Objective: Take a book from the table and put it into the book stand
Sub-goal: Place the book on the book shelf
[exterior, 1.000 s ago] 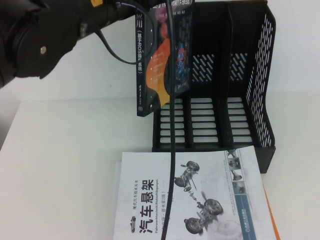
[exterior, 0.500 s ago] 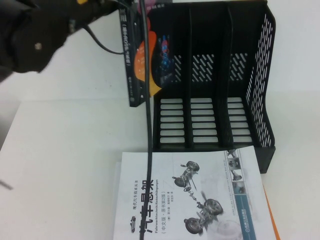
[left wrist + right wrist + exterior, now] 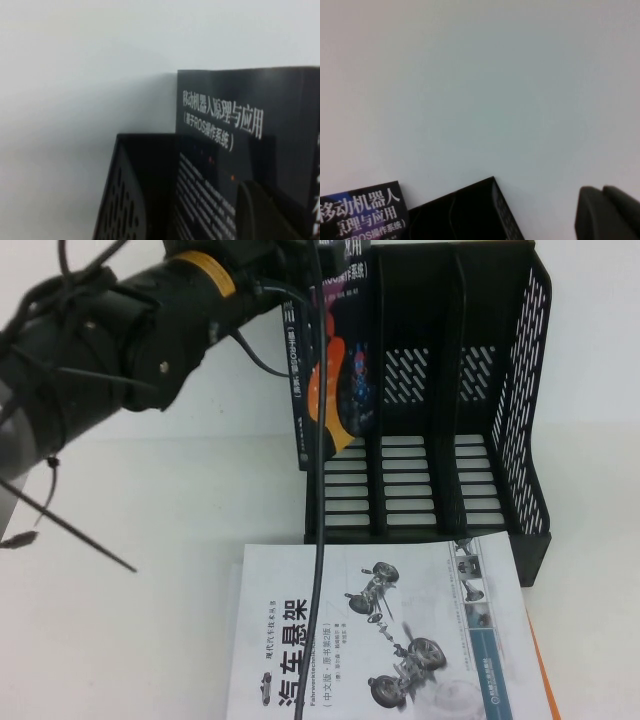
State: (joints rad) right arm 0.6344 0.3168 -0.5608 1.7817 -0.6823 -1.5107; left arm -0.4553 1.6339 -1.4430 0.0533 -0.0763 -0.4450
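I have the book (image 3: 335, 370) held upright in the air at the far side of the table (image 3: 140, 510), its lower corner hanging over the front of the book stand (image 3: 520, 440) and its spine facing the left edge. The left gripper (image 3: 300, 255) is up at the far edge, clamped on the top of the book; its fingers themselves are cut off in the high view, but in the left wrist view one dark finger (image 3: 260, 215) lies against the cover, so I judge it closed on the book. The right gripper (image 3: 607, 212) shows only as a dark tip at the edge of its own wrist view, away from the work; it is shut and empty.

I judge this as the insertion step: the book is lined up roughly with the stand's leftmost compartment but not yet seated. Next I need to square the book between the dividers, lower it to the slotted base, then release.

A white book (image 3: 390, 630) lies flat at the near edge, untouched.
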